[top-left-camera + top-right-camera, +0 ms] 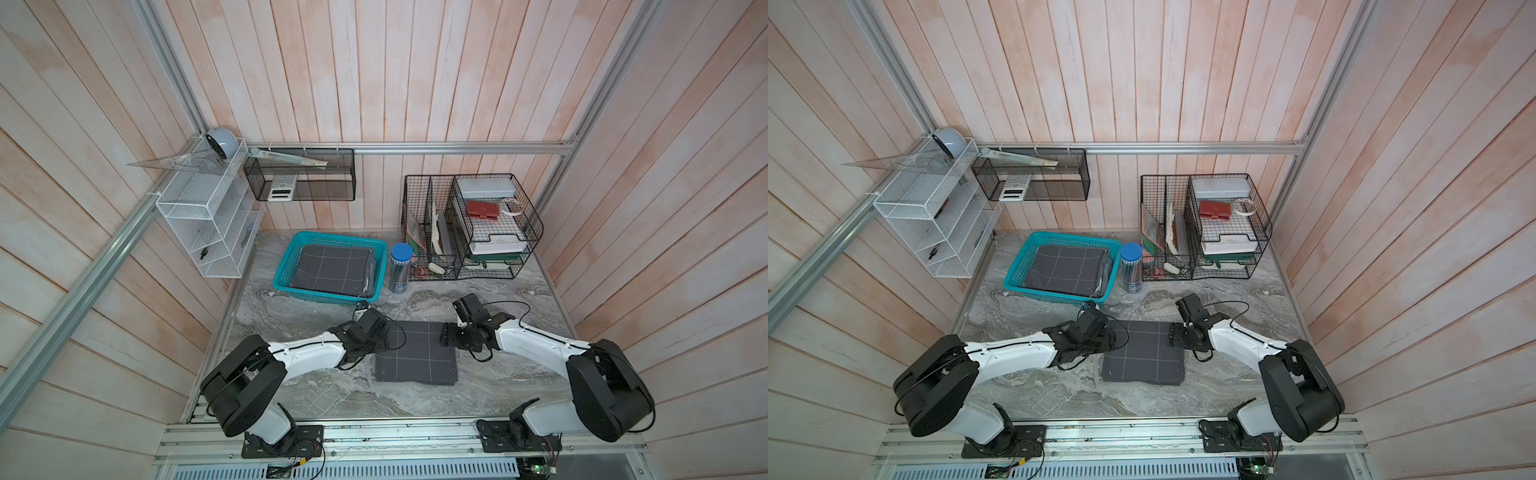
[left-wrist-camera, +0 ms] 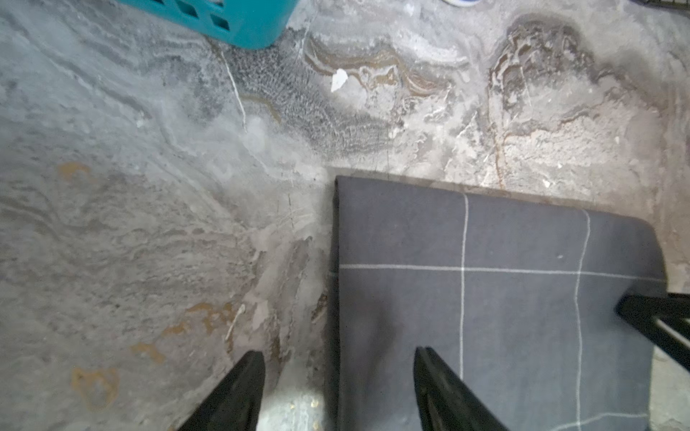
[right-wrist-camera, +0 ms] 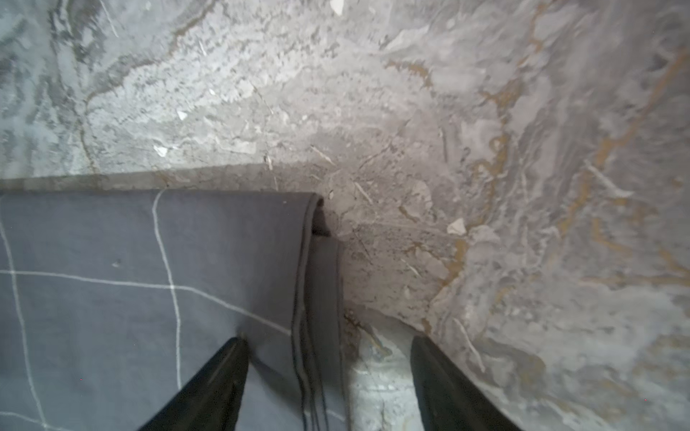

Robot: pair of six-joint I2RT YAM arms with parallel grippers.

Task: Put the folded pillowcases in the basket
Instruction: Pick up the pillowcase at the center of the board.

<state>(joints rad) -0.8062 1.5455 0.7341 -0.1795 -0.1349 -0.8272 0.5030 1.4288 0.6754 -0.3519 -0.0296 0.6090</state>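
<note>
In both top views the folded pillowcase (image 1: 417, 353) lies flat on the table (image 1: 519, 374), near the front middle and outside the basket (image 1: 287, 262), which stands at 11 o'clock from it and holds a matching dark cloth (image 1: 332, 268). My left gripper (image 1: 374, 338) sits low at the pillowcase's 10 o'clock corner, and my right gripper (image 1: 451, 336) at its 2 o'clock corner. Through my left wrist camera, my left fingers (image 2: 239, 392) stand apart, one over bare table and one over the cloth, with the cloth's side edge between them and nothing pinched. Through my right wrist camera it is the same: my right fingers (image 3: 209, 388) are spread across the layered edge, gripping nothing.
</note>
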